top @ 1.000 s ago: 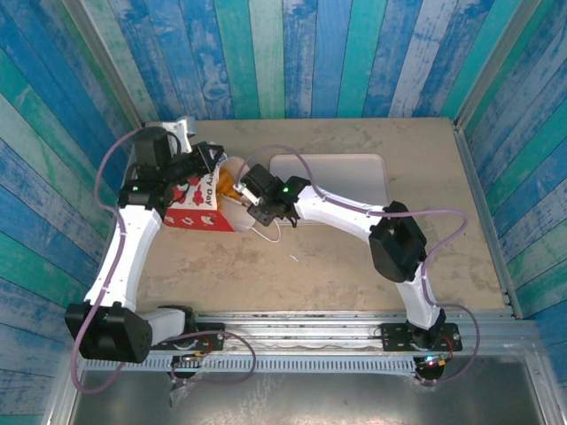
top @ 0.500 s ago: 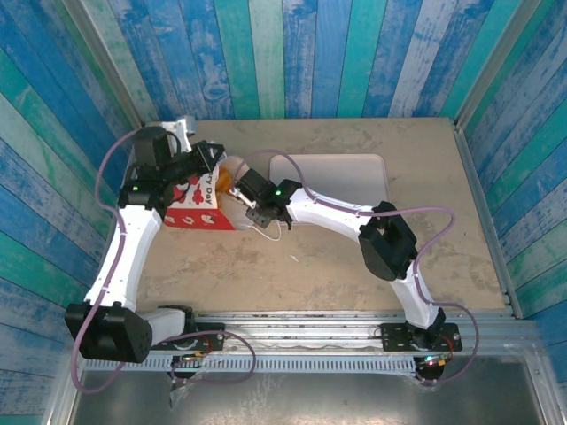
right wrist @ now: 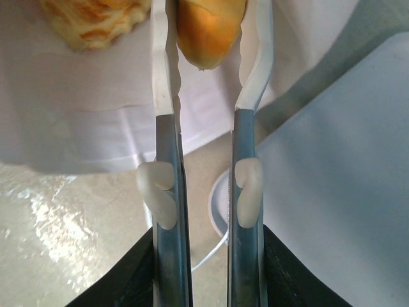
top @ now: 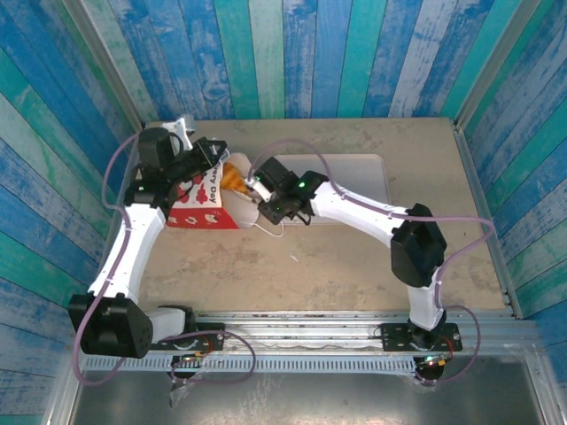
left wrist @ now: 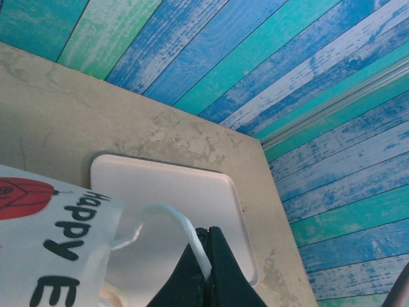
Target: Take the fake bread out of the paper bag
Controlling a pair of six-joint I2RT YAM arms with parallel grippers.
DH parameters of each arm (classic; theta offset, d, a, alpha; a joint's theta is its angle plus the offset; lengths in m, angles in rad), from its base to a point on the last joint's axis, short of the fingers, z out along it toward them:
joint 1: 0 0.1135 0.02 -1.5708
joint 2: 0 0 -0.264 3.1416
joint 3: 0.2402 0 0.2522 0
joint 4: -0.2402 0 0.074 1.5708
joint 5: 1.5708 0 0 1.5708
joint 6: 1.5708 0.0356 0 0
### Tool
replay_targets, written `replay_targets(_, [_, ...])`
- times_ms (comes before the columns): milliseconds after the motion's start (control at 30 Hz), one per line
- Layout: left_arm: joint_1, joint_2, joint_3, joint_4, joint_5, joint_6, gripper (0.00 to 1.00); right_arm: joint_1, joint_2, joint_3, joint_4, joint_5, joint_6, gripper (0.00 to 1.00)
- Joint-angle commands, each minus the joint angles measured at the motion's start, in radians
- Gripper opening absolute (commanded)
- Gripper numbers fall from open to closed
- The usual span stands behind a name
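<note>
The paper bag [top: 197, 205], red with white print, lies on its side with its mouth facing right. My left gripper [top: 215, 147] holds up its upper white string handle [left wrist: 182, 224]; the left gripper [left wrist: 208, 231] is shut on that string. My right gripper [top: 251, 188] is at the bag's mouth. In the right wrist view its white fingertips [right wrist: 252, 57] press both sides of a golden-brown piece of fake bread [right wrist: 208, 29], also visible from above [top: 233, 180]. A second ridged pastry [right wrist: 96, 22] lies just left of it on the bag's white inside [right wrist: 83, 109].
A flat pale tray [top: 354, 177] lies on the table right of the bag, right beside my right gripper [right wrist: 345, 160]. The bag's other string handle [top: 270, 228] trails loose on the tabletop. Blue and green plank walls close in the table on three sides.
My right gripper has shifted a little up and to the right at the bag's mouth, and its elbow has swung right. My left gripper has moved slightly sideways with the handle.
</note>
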Motion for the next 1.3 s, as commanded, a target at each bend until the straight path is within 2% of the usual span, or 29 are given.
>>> replay_targets(0, [-0.004,0.024,-0.005,0.1,0.016,-0.055,0.0,-0.052,-0.072,-0.047,-0.021,-0.161,0.041,0.37])
replay_targets(267, [-0.004,0.067,-0.004,0.117,0.028,-0.084,0.0,-0.104,-0.184,-0.155,-0.041,-0.293,0.038,0.38])
replay_targets(567, [-0.004,0.076,-0.008,0.127,0.026,-0.096,0.0,-0.186,-0.333,-0.304,-0.056,-0.361,0.043,0.38])
replay_targets(933, [-0.003,0.091,-0.006,0.135,0.032,-0.096,0.0,-0.294,-0.436,-0.439,-0.053,-0.411,0.042,0.37])
replay_targets(967, [-0.004,0.091,-0.006,0.132,0.031,-0.095,0.0,-0.342,-0.447,-0.457,-0.052,-0.414,0.044,0.37])
replay_targets(1133, [-0.004,0.09,-0.007,0.128,0.032,-0.091,0.01,-0.456,-0.492,-0.539,-0.047,-0.452,0.04,0.38])
replay_targets(1267, [-0.004,0.086,-0.007,0.127,0.034,-0.091,0.01,-0.541,-0.463,-0.57,-0.077,-0.447,0.051,0.39])
